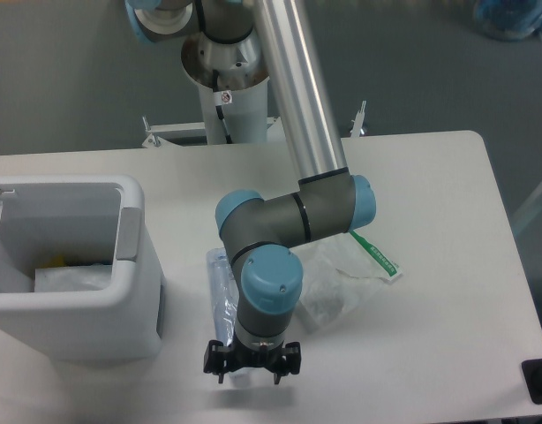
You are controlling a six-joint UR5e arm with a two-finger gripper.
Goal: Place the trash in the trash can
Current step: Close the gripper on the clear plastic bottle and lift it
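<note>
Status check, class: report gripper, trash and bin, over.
Gripper open, over bottle. Bag on table, right of arm. Trash can left, path unobstructed.

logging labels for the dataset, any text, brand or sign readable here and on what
No text can be read.
Bag: white marks on its green strip, too small to read.
Bottle: bluish label, blurred.
Robot base: small red and white sticker, too small to read.
Bin: no marking seen.

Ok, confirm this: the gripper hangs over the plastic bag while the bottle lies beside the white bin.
Not quite. In the camera view the gripper hangs over the bottle, not the plastic bag, which lies further right. The bottle does lie beside the white bin.
</note>
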